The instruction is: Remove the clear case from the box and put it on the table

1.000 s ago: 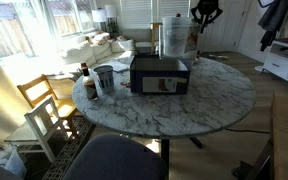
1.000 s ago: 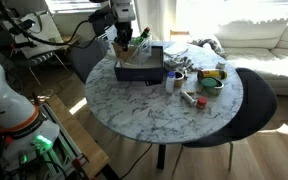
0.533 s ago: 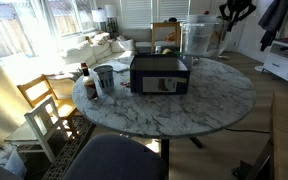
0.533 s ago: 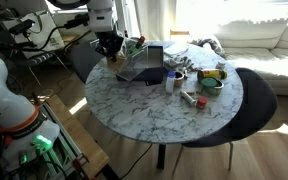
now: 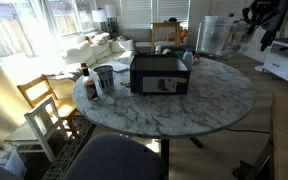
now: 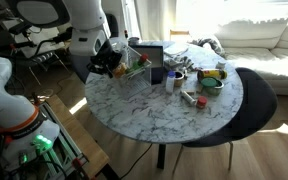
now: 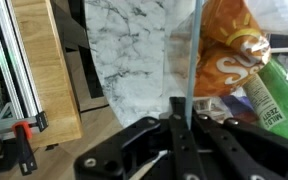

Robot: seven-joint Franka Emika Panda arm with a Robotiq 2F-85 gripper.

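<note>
**Clear case out of the box, pinched by one wall**

In the wrist view the gripper (image 7: 182, 125) comes in from the bottom edge. Its dark fingers (image 7: 174, 112) are clenched on a thin, see-through plastic wall that runs straight up the middle of the frame. This wall belongs to the clear case (image 7: 196, 60). Behind it, at the upper right, sit a crinkled orange snack bag (image 7: 224, 55) and a glossy green bottle (image 7: 276, 100).

In an exterior view the clear case (image 5: 214, 36) is a whitish, boxy shape at the upper right, above the far rim of the table (image 5: 184, 108). It is well apart from the box (image 5: 159, 74), a dark rectangular block with a pale label at mid-frame. In an exterior view the case (image 6: 132, 63) sits tilted just left of the box (image 6: 156, 58). Whether its base touches the grey-veined white marble cannot be told. A round grey cup (image 5: 104, 78) stands left of the box.
</note>
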